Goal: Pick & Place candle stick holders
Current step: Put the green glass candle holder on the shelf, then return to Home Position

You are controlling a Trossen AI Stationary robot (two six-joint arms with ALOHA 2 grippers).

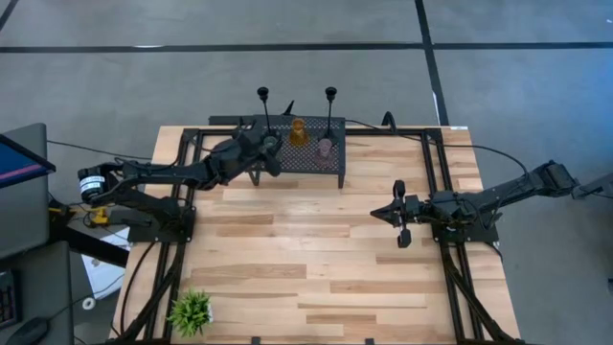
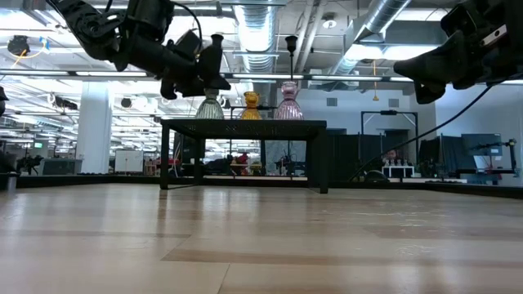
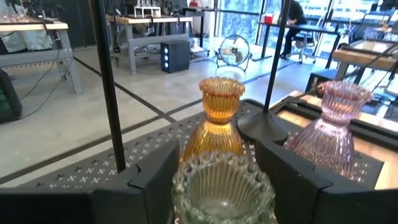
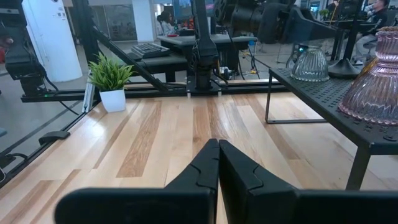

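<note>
A black mesh stand (image 1: pixel 287 158) at the table's far side carries the candle stick holders. Two tall black stems (image 1: pixel 263 97) (image 1: pixel 330 96) rise from round bases at its far edge. The amber holder (image 1: pixel 299 132) stands on its base between them, and the pink holder (image 1: pixel 326 149) stands on its base in front of the right stem. The grey-green holder (image 3: pixel 224 186) stands on the stand's left part, and it also shows in the low view (image 2: pixel 210 106). My left gripper (image 1: pixel 272 144) is over it, its fingers around the holder's top. My right gripper (image 1: pixel 378 213) is shut and empty, above the table's right middle. My left gripper has the grey-green holder's neck, just under its beaded rim (image 3: pixel 186 177), between its two fingers (image 3: pixel 149 183). The fingers come in nearly level from the table's left. The holder stands upright with its base (image 2: pixel 210 115) on the mesh stand.
A small spiky green plant (image 1: pixel 191 311) in a white pot stands at the table's near left corner, and it also shows in the right wrist view (image 4: pixel 112 78). Bare wooden tabletop (image 1: pixel 306 259) lies between the stand and the near edge.
</note>
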